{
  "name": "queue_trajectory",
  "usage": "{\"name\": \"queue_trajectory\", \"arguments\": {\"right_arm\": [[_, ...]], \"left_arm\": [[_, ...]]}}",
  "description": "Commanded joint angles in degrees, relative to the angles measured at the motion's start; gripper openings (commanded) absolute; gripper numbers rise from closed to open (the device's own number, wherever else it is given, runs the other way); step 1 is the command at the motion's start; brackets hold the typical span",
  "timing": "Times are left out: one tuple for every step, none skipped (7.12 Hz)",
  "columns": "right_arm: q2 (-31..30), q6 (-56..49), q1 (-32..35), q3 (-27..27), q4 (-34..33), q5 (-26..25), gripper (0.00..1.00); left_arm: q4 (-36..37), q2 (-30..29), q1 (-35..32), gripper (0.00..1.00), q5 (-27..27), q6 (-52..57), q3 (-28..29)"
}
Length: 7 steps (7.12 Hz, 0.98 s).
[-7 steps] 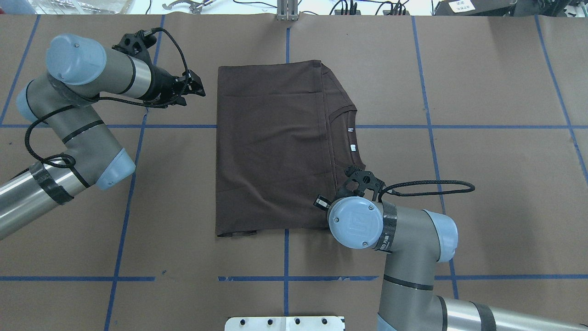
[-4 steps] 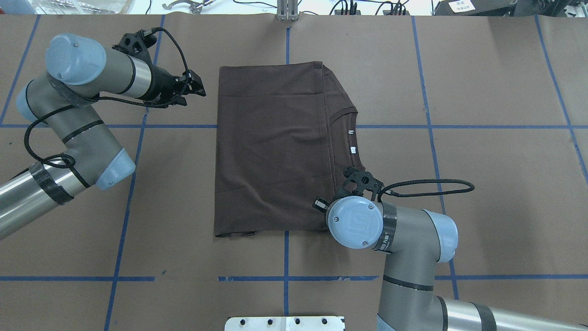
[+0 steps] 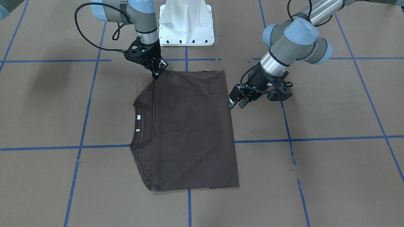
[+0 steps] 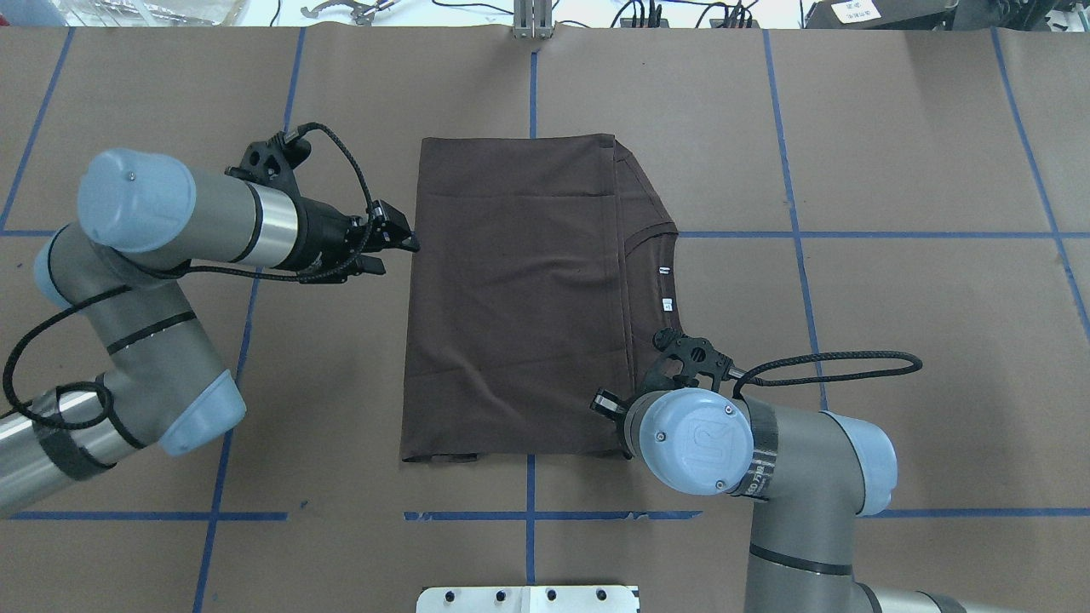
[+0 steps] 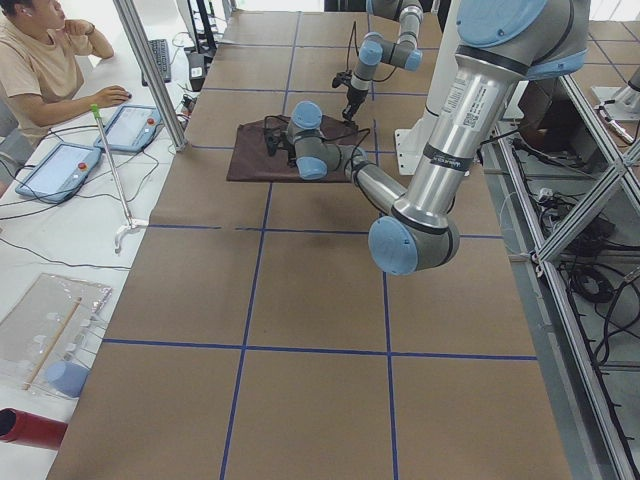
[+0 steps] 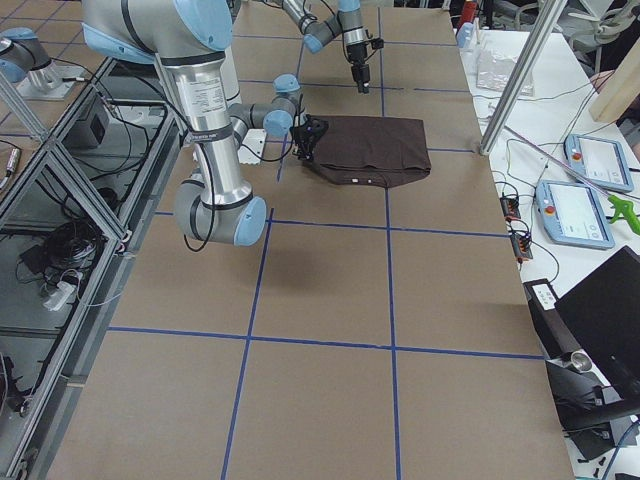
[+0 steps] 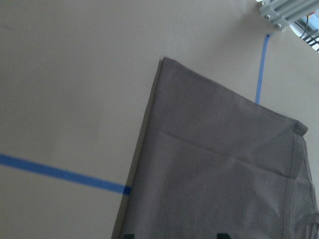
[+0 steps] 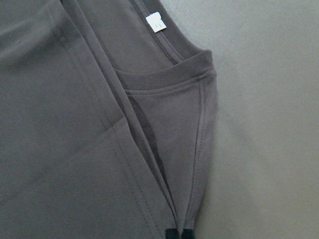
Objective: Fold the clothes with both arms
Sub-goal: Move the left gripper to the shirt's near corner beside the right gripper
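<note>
Though blocked overhead by its wrist [image 4: 694,430], looks clenched on the T-shirt [image 3: 192,126] corner at right gripper [image 3: 156,74]; released at left gripper [image 3: 236,102].

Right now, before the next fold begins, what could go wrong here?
1. The right gripper pinches only the very corner of the T-shirt, so the cloth could slip out when it is pulled.
2. The left gripper is open at the opposite edge and holds nothing. If the right one pulls alone, the folded layers may drag and skew.
</note>
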Motion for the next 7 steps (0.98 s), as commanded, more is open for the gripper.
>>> {"name": "queue_trajectory", "arguments": {"right_arm": [[-0.8, -0.1, -0.8, 1.7, 0.0, 0.0, 0.00], [-1.0, -0.1, -0.9, 1.6, 0.0, 0.1, 0.00], [-0.9, -0.1, -0.9, 1.7, 0.0, 0.1, 0.00], [-0.9, -0.1, -1.0, 1.6, 0.0, 0.1, 0.00], [-0.9, -0.1, -1.0, 1.6, 0.0, 0.1, 0.00], [-0.8, -0.1, -1.0, 1.5, 0.0, 0.1, 0.00], [-0.8, -0.1, -1.0, 1.6, 0.0, 0.1, 0.00]], "left_arm": [[1.2, 8.8, 10.7, 0.64, 8.5, -6.8, -8.9], [4.4, 8.7, 14.7, 0.64, 11.4, -8.3, -8.9], [5.8, 8.6, 17.5, 0.64, 13.6, -10.6, -9.1], [6.1, 9.1, 20.1, 0.64, 15.7, -10.7, -8.2], [6.5, 8.5, 20.9, 0.64, 15.9, -10.8, -7.1], [6.5, 8.5, 22.0, 0.63, 15.9, -10.8, -6.8], [6.9, 8.3, 22.0, 0.53, 15.9, -10.8, -6.8]]}}
